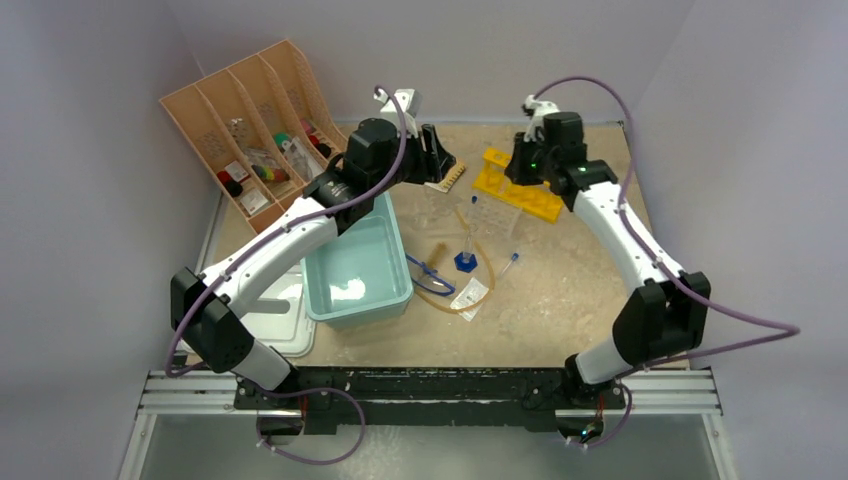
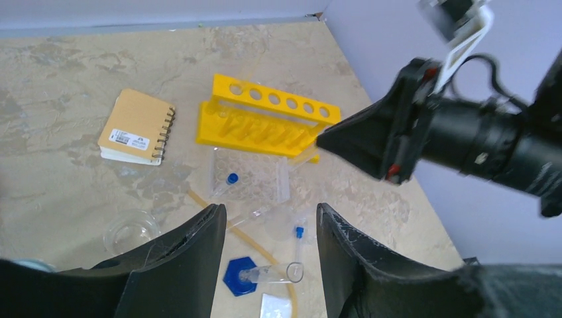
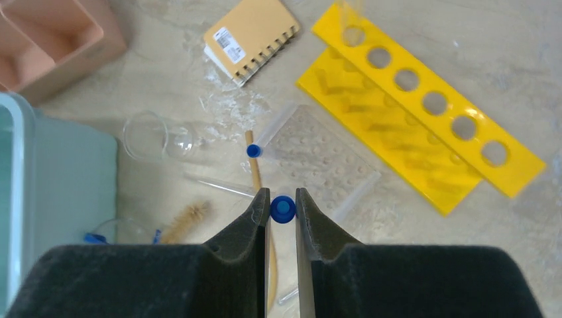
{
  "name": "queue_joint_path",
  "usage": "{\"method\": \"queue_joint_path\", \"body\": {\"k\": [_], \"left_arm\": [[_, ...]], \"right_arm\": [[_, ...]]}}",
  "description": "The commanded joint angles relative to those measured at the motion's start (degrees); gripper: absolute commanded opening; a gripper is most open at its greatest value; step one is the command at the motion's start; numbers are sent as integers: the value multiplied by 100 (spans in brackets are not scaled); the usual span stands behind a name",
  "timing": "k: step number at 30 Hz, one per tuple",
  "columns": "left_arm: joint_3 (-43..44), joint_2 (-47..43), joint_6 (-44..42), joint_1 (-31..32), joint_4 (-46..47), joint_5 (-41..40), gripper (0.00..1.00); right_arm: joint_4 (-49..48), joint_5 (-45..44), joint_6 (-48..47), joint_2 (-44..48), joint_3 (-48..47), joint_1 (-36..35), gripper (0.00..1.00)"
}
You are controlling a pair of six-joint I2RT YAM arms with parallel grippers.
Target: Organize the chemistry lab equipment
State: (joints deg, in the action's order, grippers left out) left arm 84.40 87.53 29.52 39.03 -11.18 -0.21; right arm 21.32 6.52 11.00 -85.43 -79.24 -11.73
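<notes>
Fingers of our right gripper (image 3: 283, 199), matte black wedges, pinch a thin blue-capped test tube (image 3: 283, 209) by the dimpled clear tray (image 3: 318, 159). Our left gripper (image 2: 270, 212) hangs half open above the hexagon-based cylinder (image 2: 265, 273).

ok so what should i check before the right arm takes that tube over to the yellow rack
1. right gripper closed on the blue cap of the test tube: ok
2. tube body hanging straight under the cap: cannot tell, it is hidden from view
3. free holes in the yellow rack: ok, most look empty
4. left gripper open and empty: ok
5. left gripper apart from the rack: ok, it is over by the notebook
</notes>
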Motion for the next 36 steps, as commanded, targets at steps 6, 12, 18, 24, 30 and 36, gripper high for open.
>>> {"method": "queue_joint_path", "body": {"k": [6, 12, 18, 24, 30, 36], "left_arm": [[-43, -297, 144, -41, 823, -752, 53], [29, -237, 60, -111, 653, -764, 53], [24, -197, 35, -149, 566, -726, 53], [23, -161, 32, -174, 516, -656, 53], [-2, -180, 36, -192, 476, -666, 53], [-17, -265, -39, -195, 503, -704, 53]], "right_arm": [[-978, -794, -1499, -413, 112, -878, 10], [-1371, -868, -1722, -562, 476, -1086, 10], [-2227, -500, -1701, -518, 1109, -1100, 10], [-2555, -455, -1694, -633, 1321, -1098, 10], [-2997, -344, -1739, -654, 1632, -1102, 10], [-3161, -218, -1742, -699, 1806, -1103, 10]]}}
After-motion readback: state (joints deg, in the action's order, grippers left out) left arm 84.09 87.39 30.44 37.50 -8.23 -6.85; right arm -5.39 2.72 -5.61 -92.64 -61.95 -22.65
